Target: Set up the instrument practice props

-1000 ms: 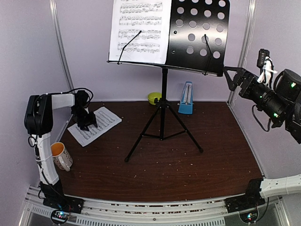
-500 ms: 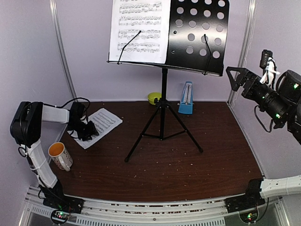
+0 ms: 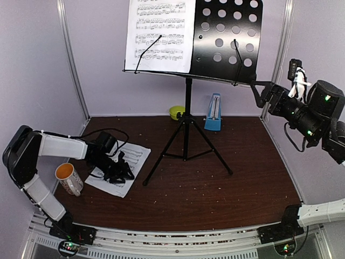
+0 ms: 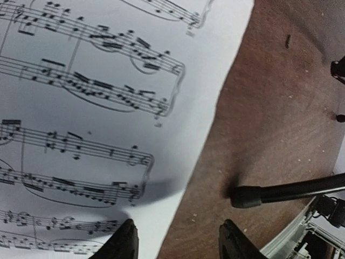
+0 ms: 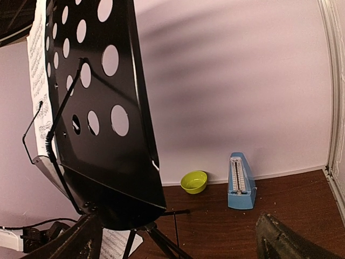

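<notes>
Straddling sheet-music page (image 4: 81, 108) edge, left jaws half-parted; right jaws spread wide, empty.

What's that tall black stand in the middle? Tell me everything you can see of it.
The music stand is black, metal by its look, and stands upright on three splayed legs with rubber-capped feet on the brown table. Its tilted desk is punched with round holes. A printed music page leans on its left half behind a wire arm; the right half is bare.
</notes>
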